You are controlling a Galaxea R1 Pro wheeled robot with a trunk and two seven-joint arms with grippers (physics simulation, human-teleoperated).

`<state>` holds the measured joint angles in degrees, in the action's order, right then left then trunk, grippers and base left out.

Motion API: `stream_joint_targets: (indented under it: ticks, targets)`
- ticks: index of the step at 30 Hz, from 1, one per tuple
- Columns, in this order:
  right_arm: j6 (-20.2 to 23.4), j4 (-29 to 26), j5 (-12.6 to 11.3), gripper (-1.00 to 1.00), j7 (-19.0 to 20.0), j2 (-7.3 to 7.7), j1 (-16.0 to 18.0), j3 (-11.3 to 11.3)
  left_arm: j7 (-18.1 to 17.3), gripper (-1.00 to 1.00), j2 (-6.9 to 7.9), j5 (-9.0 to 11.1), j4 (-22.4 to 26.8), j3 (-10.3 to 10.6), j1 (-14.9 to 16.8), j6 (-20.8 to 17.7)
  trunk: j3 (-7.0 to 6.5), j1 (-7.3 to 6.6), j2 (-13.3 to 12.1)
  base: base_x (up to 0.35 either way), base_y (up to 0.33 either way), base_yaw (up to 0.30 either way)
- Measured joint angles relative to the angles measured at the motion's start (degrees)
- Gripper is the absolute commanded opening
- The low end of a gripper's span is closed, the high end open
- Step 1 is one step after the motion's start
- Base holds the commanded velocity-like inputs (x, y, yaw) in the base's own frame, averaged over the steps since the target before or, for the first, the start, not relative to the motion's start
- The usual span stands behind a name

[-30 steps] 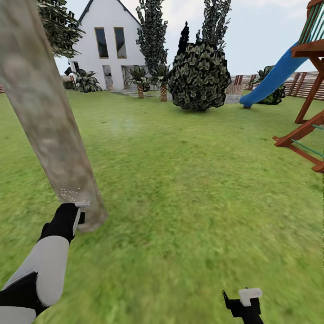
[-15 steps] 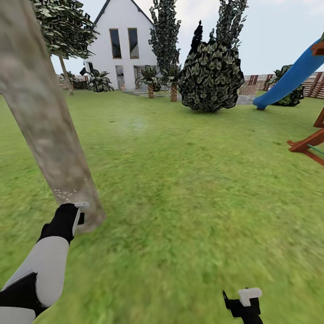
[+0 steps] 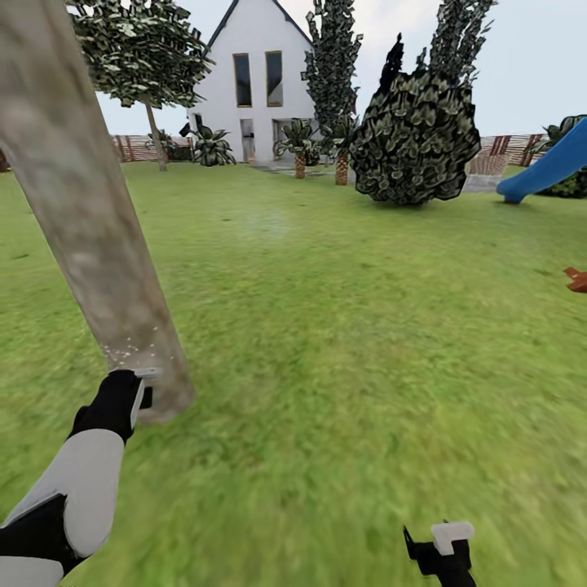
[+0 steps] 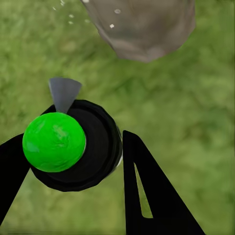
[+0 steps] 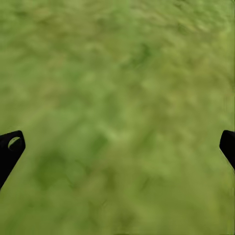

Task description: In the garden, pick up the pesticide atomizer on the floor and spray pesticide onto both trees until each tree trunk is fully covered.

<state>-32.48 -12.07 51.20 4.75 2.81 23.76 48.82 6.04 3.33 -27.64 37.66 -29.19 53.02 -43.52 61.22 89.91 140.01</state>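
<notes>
While left gripper (image 4: 73, 161) clamps atomizer (image 4: 68, 147), nozzle faces tree trunk (image 3: 98, 236) just ahead; pale pesticide specks (image 3: 126, 350) low on bark. Trunk leans upward-left. Right gripper (image 5: 117, 147) spread wide over grass (image 3: 367, 342).

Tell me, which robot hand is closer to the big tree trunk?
The left. The left gripper holds the atomizer right beside the base of the tree trunk. The right gripper hangs open over the grass, well off to the trunk's right.
</notes>
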Motion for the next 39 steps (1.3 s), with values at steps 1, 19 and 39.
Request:
stream_joint_targets:
  ticks: [1,19,39]
  targets:
    - [0.0,0.0,0.0,1.00,0.0,0.00,0.0,0.0,0.0,-1.00,0.22,-0.1,-0.1,0.0,-0.1,0.0,0.00,0.00,0.0,0.203,-0.228,0.066]
    - [0.0,-0.1,0.0,1.00,0.0,0.09,0.0,0.0,0.0,-1.00,1.60,0.9,-0.5,0.1,-5.0,0.5,0.00,0.00,0.0,0.181,-0.234,0.102]
    - [0.0,0.0,0.0,1.00,0.0,0.00,0.0,0.0,0.0,-1.00,2.89,0.3,-3.3,-0.3,-6.2,1.0,0.00,0.01,0.0,0.154,-0.149,0.220]
